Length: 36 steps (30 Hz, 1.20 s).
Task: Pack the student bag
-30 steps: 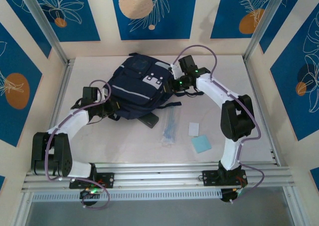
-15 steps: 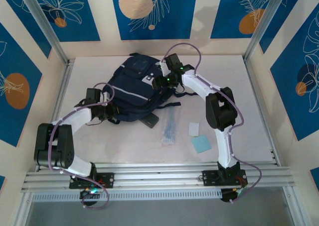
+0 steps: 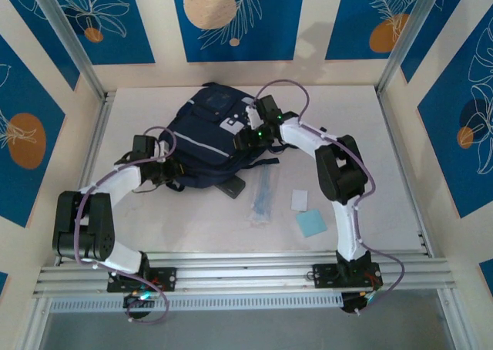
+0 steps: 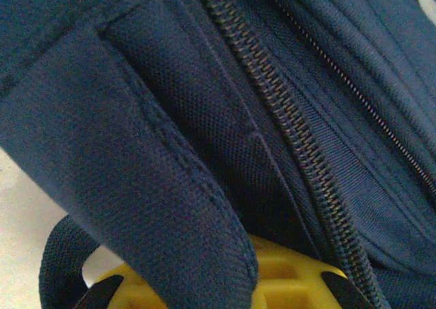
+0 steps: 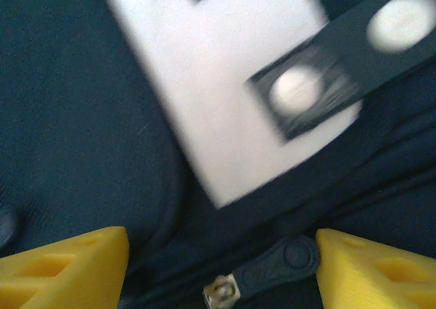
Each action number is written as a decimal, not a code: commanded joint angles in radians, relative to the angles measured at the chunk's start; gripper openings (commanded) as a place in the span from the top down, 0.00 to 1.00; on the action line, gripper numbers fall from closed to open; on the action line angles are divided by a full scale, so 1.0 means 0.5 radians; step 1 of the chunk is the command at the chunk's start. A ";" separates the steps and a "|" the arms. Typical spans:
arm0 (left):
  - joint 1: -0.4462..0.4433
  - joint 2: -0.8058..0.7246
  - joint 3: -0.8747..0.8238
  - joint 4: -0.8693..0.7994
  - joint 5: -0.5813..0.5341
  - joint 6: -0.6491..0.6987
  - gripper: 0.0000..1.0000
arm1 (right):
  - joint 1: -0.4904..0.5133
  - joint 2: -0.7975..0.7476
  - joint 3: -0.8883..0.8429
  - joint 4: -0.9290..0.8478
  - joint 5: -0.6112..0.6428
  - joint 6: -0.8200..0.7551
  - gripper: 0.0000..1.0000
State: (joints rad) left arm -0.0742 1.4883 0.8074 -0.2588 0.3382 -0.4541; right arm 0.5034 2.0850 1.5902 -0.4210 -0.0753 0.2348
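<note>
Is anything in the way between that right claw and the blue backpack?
Nothing visible. The right gripper is open and close over the student bag, with the bag's zipper pull lying between its fingers.

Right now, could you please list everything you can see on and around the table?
student bag: one, navy blue with a grey patch, far centre of the table
zipper pull: one, dark, on the bag
clear packet: one, transparent with blue contents, just nearer than the bag
white card: one, white, right of the packet
blue card: one, light blue, nearer than the white card
dark flat piece: one, dark grey, at the bag's near edge
table: one, white
left gripper: one, yellow fingers, shut on the bag's fabric
right gripper: one, yellow fingers, open around the zipper pull
</note>
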 commanded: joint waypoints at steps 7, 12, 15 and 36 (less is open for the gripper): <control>-0.005 0.037 0.208 -0.014 -0.014 -0.034 1.00 | 0.157 -0.385 -0.295 0.106 -0.343 0.133 0.31; -0.002 0.109 0.352 -0.084 -0.121 0.075 1.00 | 0.039 -0.481 -0.389 0.067 -0.161 0.147 0.32; -0.002 0.212 0.556 -0.180 -0.236 0.175 1.00 | -0.071 -0.553 -0.471 0.074 -0.014 0.286 0.32; -0.025 0.575 1.438 -0.962 -0.902 0.376 0.21 | -0.453 -0.108 -0.355 0.524 0.015 1.132 0.32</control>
State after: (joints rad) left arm -0.0765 1.8778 1.5677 -0.6933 -0.0490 -0.2779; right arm 0.2962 2.0071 1.3598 -0.2119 -0.0368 0.7322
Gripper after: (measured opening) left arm 0.781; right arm 0.681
